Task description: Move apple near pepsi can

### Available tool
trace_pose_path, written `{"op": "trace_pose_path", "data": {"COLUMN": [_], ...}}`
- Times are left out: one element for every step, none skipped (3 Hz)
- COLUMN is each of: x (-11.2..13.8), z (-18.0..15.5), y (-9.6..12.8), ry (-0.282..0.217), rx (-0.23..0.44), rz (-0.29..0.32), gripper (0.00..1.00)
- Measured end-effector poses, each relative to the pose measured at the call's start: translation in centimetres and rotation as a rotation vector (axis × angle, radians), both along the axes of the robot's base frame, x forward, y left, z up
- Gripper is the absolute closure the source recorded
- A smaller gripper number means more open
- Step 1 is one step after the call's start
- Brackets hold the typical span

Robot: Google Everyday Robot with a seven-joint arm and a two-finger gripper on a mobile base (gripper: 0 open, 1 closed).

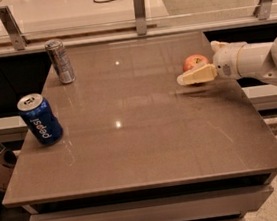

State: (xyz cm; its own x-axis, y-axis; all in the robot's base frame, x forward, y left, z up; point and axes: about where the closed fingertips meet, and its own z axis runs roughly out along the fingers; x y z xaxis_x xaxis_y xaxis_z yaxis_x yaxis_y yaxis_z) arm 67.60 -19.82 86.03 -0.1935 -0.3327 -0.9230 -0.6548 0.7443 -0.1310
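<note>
The apple [194,61], red-orange and round, sits on the brown table [146,131] near its right edge, toward the back. My gripper [190,72] reaches in from the right on a white arm [258,60] and is at the apple, with its cream near side just in front of the fruit, hiding the apple's lower part. The pepsi can [40,119], blue with white lettering and a silver top, stands upright near the table's left edge, far from the apple and the gripper.
A slimmer silver-grey can [60,61] stands upright at the back left of the table. A glass-and-metal railing with posts [139,6] runs behind the far edge. The table's right edge lies under my arm.
</note>
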Motion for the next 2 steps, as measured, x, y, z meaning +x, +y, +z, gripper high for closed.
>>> {"op": "trace_pose_path", "data": {"x": [0.42, 0.43], "z": [-1.15, -1.14], "y": [0.92, 1.14], "ry": [0.006, 0.007], "rx": [0.023, 0.023], "rz": [0.009, 0.013], "gripper": [0.18, 0.41]}}
